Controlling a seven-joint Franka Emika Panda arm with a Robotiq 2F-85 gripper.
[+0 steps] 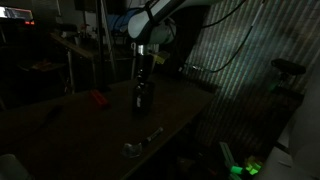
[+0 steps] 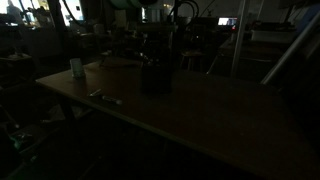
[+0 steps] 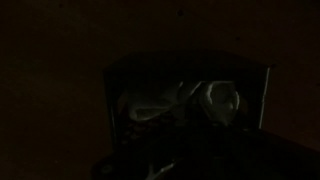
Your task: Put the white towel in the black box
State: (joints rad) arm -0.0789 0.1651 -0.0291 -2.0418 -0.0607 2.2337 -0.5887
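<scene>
The scene is very dark. The black box (image 1: 143, 98) stands upright near the middle of the table and also shows in an exterior view (image 2: 155, 76). My gripper (image 1: 143, 68) hangs just above the box's open top. In the wrist view the box rim (image 3: 108, 95) frames the white towel (image 3: 205, 102), which lies crumpled inside the box. My fingers are lost in the dark at the bottom of the wrist view, so I cannot tell whether they are open or shut.
A red object (image 1: 97, 98) lies on the table beside the box. Small metallic items (image 1: 135, 148) lie near the table's front edge. A pale cup (image 2: 77, 68) and a small flat item (image 2: 103, 97) sit on the table. Clutter and stands surround the table.
</scene>
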